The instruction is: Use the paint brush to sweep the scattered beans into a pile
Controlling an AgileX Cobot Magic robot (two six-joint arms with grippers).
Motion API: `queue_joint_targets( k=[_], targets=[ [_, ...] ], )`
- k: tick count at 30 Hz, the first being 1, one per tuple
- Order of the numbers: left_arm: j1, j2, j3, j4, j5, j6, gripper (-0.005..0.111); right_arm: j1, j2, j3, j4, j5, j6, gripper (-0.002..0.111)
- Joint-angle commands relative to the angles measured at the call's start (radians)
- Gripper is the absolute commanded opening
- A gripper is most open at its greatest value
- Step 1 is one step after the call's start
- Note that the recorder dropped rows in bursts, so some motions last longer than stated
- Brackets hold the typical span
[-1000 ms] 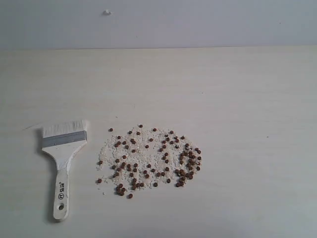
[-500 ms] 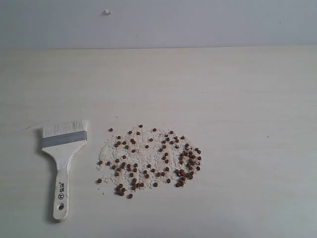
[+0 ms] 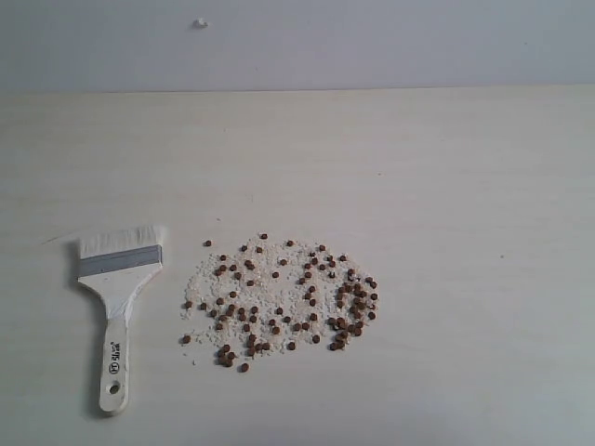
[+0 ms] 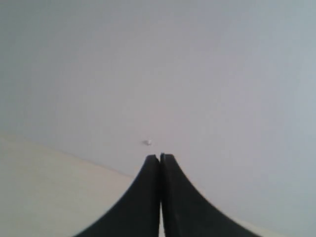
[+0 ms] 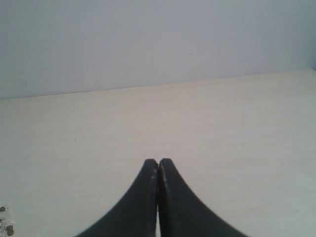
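Observation:
The beans, small reddish-brown pellets mixed with fine white grains, lie spread in a loose patch on the pale table, near its front middle. A few of the beans show at the edge of the right wrist view. The paint brush lies flat to their left, off-white bristles pointing to the far side, its pale handle with a hole toward the front edge. Neither gripper appears in the exterior view. My left gripper is shut with nothing in it, facing the wall. My right gripper is shut and holds nothing, above bare table.
The pale wooden table runs back to a grey wall. A small white speck sits on the wall, and the same white speck shows in the left wrist view.

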State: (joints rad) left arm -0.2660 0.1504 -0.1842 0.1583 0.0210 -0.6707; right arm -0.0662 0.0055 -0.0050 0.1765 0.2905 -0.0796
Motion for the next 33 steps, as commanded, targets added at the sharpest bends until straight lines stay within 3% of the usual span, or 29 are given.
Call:
queue_joint_targets(
  k=[1, 13, 17, 22, 26, 28, 30, 31, 33],
  targets=[
    [0.0, 0.179, -0.12, 0.014, 0.124, 0.119, 0.0, -0.005, -0.005, 0.005, 0.001, -0.006, -0.003, 0.0],
    [-0.029, 0.822, -0.476, -0.034, 0.707, 0.283, 0.0, -0.005, -0.005, 0.005, 0.001, -0.006, -0.003, 0.0],
    [-0.162, 0.969, -0.513, -0.054, 0.791, 0.269, 0.0, -0.005, -0.005, 0.005, 0.001, -0.006, -0.003, 0.0],
    [-0.349, 1.114, -0.529, -0.029, 0.769, 0.087, 0.0, -0.005, -0.005, 0.005, 0.001, -0.006, -0.003, 0.0],
    [-0.421, 1.248, -0.574, 0.015, 0.77, -0.007, 0.0, -0.005, -0.005, 0.005, 0.001, -0.006, -0.003, 0.0],
    [-0.451, 1.333, -0.611, 0.015, 0.745, 0.011, 0.008, -0.005, -0.005, 0.005, 0.001, -0.006, -0.003, 0.0],
    [-0.46, 1.402, -0.631, 0.019, 0.729, -0.002, 0.027, -0.005, -0.005, 0.005, 0.001, -0.006, -0.003, 0.0],
    [-0.46, 1.442, -0.636, 0.028, 0.727, -0.053, 0.038, -0.005, -0.005, 0.005, 0.001, -0.006, -0.003, 0.0],
    [-0.46, 1.488, -0.638, 0.051, 0.705, -0.156, 0.047, -0.005, -0.005, 0.005, 0.001, -0.006, -0.003, 0.0]
  ],
)
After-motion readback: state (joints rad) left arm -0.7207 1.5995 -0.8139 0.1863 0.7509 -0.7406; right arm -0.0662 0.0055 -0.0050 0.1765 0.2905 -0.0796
